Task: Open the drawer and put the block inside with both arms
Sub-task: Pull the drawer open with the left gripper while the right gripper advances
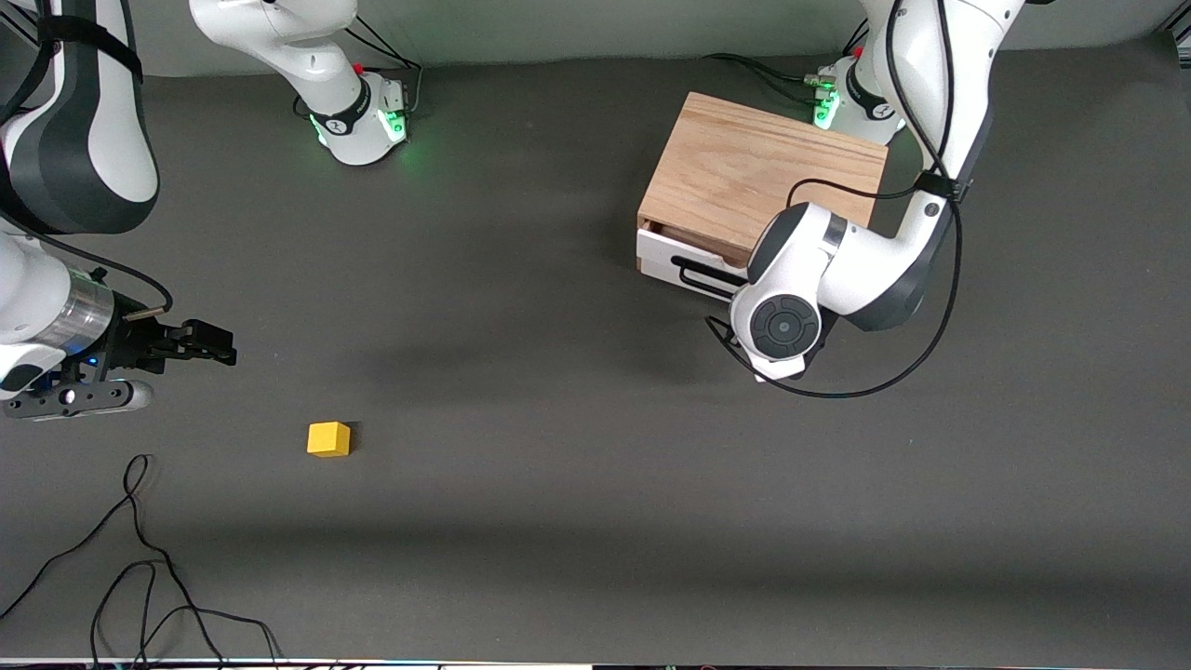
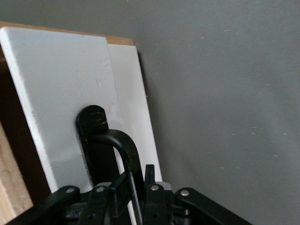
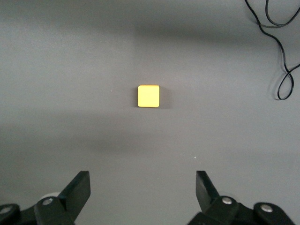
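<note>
Left gripper [image 2: 136, 194] is pinched shut on the black wire handle [image 2: 123, 150] of the drawer [image 1: 672, 259], which sits barely ajar in the light-oak box [image 1: 758, 177]. Step in hand: opening. Next move: a straight outward pull. Right gripper [image 3: 143, 192] waits, fingers spread, above the table with the yellow block [image 3: 148, 95] ahead, resting well apart from the box, nearer the front camera.

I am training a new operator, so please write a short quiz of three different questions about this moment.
1. True or false: the left gripper is shut on the drawer handle.
2. The block lies: A) in the drawer, B) on the table, C) in the right gripper.
3. Fill in: the right gripper's fingers are ____.

Key: 1 true; 2 B; 3 open.
</note>
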### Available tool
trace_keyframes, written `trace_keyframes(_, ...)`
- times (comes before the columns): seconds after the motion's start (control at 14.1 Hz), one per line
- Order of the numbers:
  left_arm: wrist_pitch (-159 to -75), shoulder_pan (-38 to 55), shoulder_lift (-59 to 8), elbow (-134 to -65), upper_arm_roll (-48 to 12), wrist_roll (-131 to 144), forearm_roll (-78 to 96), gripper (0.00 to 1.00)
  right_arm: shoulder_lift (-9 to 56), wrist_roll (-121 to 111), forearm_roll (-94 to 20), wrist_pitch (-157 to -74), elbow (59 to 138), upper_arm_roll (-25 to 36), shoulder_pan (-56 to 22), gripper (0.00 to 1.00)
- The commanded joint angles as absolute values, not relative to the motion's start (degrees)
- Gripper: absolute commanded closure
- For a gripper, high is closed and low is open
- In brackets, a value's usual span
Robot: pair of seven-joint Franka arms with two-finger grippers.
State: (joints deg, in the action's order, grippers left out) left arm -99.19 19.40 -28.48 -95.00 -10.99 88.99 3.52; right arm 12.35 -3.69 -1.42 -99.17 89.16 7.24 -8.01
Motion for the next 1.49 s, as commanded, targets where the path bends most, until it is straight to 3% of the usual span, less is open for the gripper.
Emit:
trace_keyframes(0.0, -101.69, 19.69, -28.83, -90.71, -10.55, 88.42, 0.54, 1.0, 12.66, -3.34, -1.93, -98.61, 88.07, 7.38, -8.35, 0.0)
trace_keyframes(0.28, -102.65, 19.07, -29.27, -86.41, -10.28, 87.02, -0.35, 1.0, 13.09, -3.43, -1.93, -99.14, 88.07, 7.38, -8.35, 0.0)
trace_keyframes(0.64, -110.64, 18.9, -30.76, -86.22, -10.2, 86.48, -1.4, 1.0, 14.59, -3.25, -1.93, -100.81, 88.07, 7.38, -8.26, 0.0)
trace_keyframes(1.06, -113.91, 18.81, -31.64, -85.26, -10.2, 86.22, -2.2, 1.0, 16.78, -2.99, -2.55, -103.44, 87.98, 7.38, -8.26, 0.0)
trace_keyframes(1.13, -113.82, 18.81, -31.64, -85.17, -10.2, 86.22, -2.2, 0.89, 17.14, -2.99, -2.55, -103.88, 88.07, 7.38, -8.35, 0.0)
trace_keyframes(1.2, -113.91, 18.9, -31.64, -85.17, -10.2, 86.22, -2.72, 0.01, 17.92, -2.99, -2.55, -104.41, 88.24, 7.3, -8.35, 0.0)
trace_keyframes(1.42, -113.73, 18.9, -31.38, -85.17, -10.28, 86.13, -5.27, 0.0, 19.59, -2.99, -2.55, -106.43, 88.77, 7.29, -9.22, 0.0)
